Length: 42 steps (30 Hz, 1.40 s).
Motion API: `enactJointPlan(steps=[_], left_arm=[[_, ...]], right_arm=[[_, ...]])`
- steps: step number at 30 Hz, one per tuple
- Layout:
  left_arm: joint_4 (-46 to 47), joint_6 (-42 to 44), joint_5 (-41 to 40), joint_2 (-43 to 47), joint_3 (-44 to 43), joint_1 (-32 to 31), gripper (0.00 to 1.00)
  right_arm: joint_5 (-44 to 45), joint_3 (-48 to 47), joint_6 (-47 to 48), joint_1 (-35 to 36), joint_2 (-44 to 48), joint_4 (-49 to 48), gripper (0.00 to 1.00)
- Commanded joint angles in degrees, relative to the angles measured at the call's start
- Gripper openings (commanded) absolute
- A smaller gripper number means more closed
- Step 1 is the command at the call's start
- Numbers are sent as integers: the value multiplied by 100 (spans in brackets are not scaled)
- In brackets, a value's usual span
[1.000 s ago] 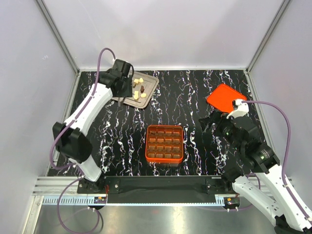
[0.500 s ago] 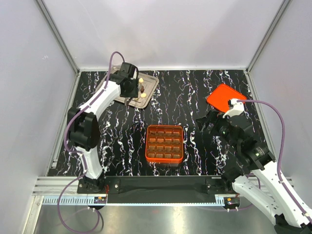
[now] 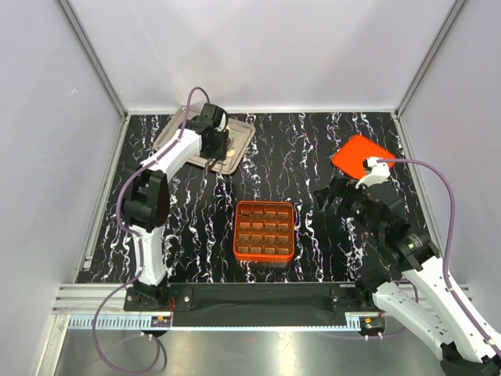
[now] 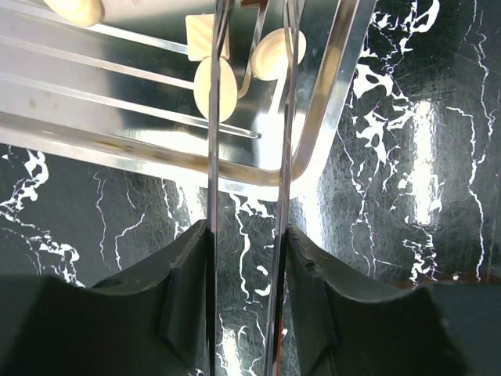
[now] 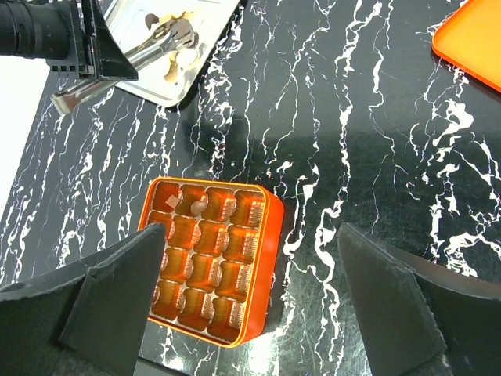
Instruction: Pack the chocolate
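Cream-white chocolate pieces [image 4: 215,88] lie in a silver tray [image 4: 333,94] at the table's back left [image 3: 241,131]. My left gripper [image 4: 246,235] is shut on metal tongs [image 4: 212,157], whose blades reach over the tray on either side of the cream pieces. From above the left gripper [image 3: 210,141] hides most of the chocolate. The orange box [image 3: 264,231] sits mid-table, with two small pieces [image 5: 196,207] in its far-left cells. My right gripper [image 5: 250,231] is open and empty above bare table to the right of the box, and shows in the top view [image 3: 333,205].
The orange lid [image 3: 360,157] lies flat at the back right, and its corner shows in the right wrist view [image 5: 470,39]. Walls enclose the black marbled table on three sides.
My left gripper has come down with the tongs and shifted slightly right over the tray, covering the chocolates. My right arm has edged slightly left.
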<state>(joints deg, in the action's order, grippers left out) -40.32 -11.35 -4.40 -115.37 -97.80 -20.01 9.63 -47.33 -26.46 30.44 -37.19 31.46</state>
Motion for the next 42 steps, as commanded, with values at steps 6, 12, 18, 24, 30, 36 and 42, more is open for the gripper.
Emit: enactJointPlan(steps=[6, 12, 18, 24, 30, 36, 42], left_arm=[[270, 116, 133, -29, -266, 6, 39], [217, 160, 124, 383, -319, 6, 31], [-108, 116, 168, 884, -442, -38, 30], [-591, -16, 141, 1754, -92, -310, 29], [-723, -121, 290, 3009, 909, -1074, 28], [-714, -420, 546, 3871, 1825, -1997, 28], [-381, -772, 818, 4426, 2730, -2445, 29]], right_arm=[[180, -83, 132, 24, -16, -202, 100], [189, -136, 97, 24, 10, -149, 100], [268, -189, 62, 24, 80, -35, 100], [355, -250, 44, 24, 220, 202, 100], [487, -242, 62, 24, 361, 431, 99], [523, -189, 36, 24, 388, 492, 100], [540, -136, -44, 15, 405, 519, 100]])
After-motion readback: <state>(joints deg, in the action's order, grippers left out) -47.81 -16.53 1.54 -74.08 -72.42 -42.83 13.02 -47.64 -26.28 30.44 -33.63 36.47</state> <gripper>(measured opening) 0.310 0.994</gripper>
